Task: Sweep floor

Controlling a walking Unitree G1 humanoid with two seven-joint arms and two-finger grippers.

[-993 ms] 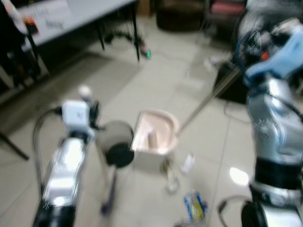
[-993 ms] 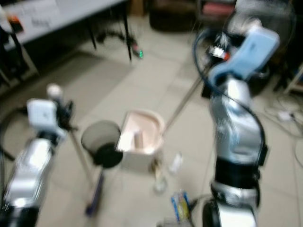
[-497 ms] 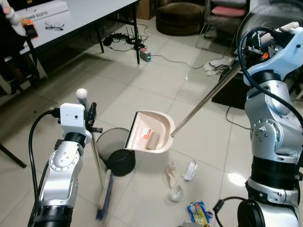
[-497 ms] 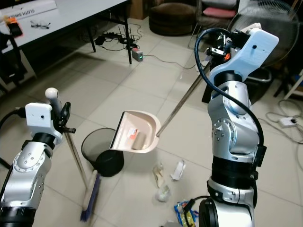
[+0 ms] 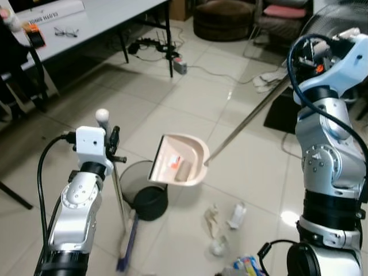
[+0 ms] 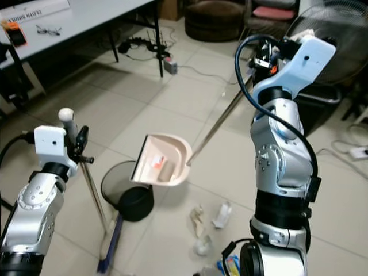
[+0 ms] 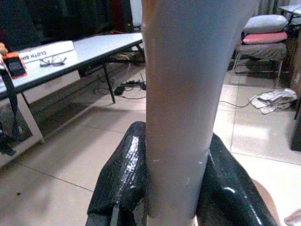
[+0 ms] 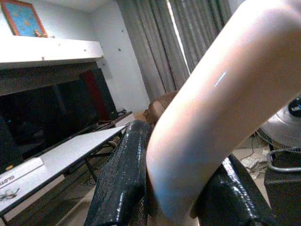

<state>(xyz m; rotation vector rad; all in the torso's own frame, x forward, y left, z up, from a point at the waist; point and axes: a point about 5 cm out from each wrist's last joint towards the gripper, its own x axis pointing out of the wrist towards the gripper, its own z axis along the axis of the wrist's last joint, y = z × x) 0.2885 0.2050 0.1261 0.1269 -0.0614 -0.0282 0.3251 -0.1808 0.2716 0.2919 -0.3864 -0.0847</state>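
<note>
tiled floor, dustpan above bin

A lived-in room doubling as a workspace, floored in pale glossy tiles. A long white bench on black folding legs carries eyeglasses and a labelled box. Beneath the bench, a power strip trails cables. Beyond the bench sit a brown pouf and a cushioned chair, with a standing fan farther along.

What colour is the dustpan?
The dustpan is pale pink, seen best in the left eye view.
</note>
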